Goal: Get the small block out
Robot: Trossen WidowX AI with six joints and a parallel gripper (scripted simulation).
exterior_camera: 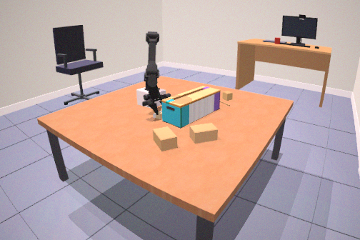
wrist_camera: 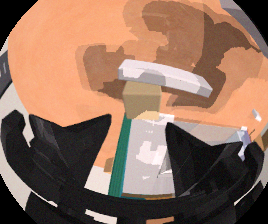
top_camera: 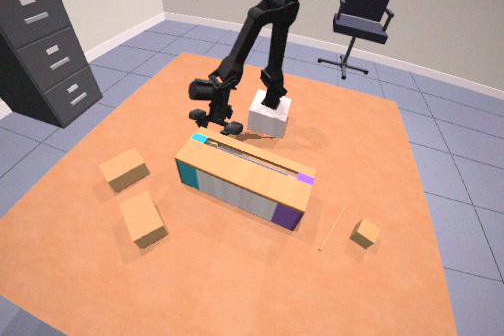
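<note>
The long box (top_camera: 235, 193) (exterior_camera: 200, 107) has a tan top, a teal end and a purple end. My gripper (top_camera: 215, 125) (exterior_camera: 154, 107) (wrist_camera: 138, 121) is open and hangs low behind the box at its teal end. In the wrist view a small tan block (wrist_camera: 143, 99) shows just ahead of the open fingers, not gripped. A flat white piece (wrist_camera: 165, 76) lies just beyond it. In the exterior view a small pale thing (exterior_camera: 156, 116) lies on the table under the gripper. The box hides that spot in the top view.
Two tan boxes (top_camera: 124, 169) (top_camera: 143, 219) lie left of the long box. A smaller one (top_camera: 365, 233) and a thin stick (top_camera: 332, 228) lie past the purple end. The arm's white base (top_camera: 270, 113) stands behind the box.
</note>
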